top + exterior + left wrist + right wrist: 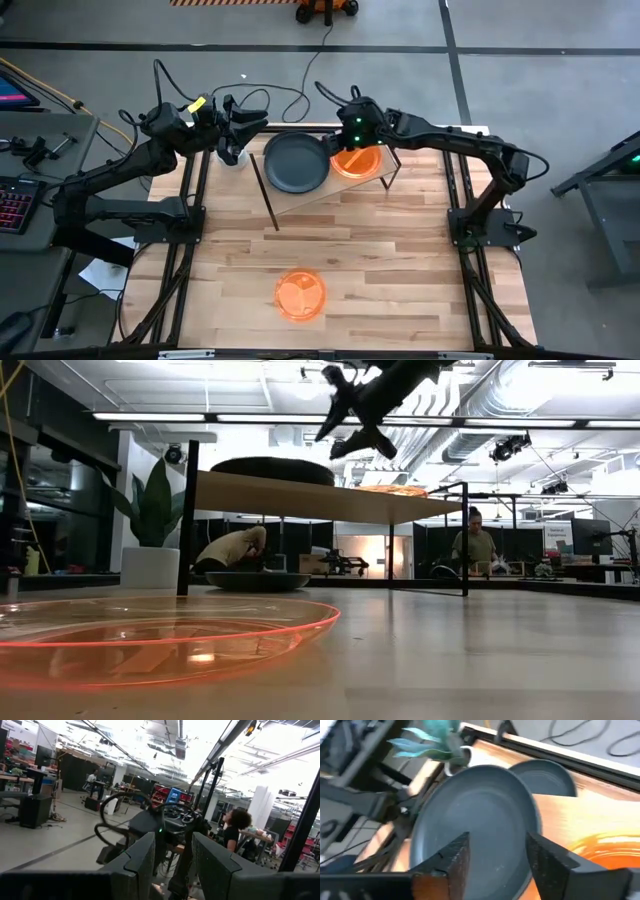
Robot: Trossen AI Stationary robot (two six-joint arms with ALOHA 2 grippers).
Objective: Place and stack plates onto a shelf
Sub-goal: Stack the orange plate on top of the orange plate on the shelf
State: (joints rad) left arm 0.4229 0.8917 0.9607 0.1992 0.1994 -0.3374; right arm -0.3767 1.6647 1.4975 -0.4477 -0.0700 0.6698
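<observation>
High view showed the shelf (300, 198) already carrying a dark plate (295, 162) and an orange plate (357, 162). One more orange plate (300, 294) waited on the table (400, 260). The right gripper (352, 132) hovered above, jaws open and empty; the left gripper (232, 120) idled, jaws also apart.

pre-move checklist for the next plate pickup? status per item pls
1. Shelf has plates on it: ok, a dark plate and an orange plate sit side by side.
2. Right hand empty: ok, fingers open above the shelf, nothing between them.
3. Left hand out of the way: ok, open, raised beyond the shelf's far-left corner.
4. Next plate reachable: ok, orange plate lies alone near the front edge.
5. Second dark plate behind the shelf: position cannot tell.
</observation>
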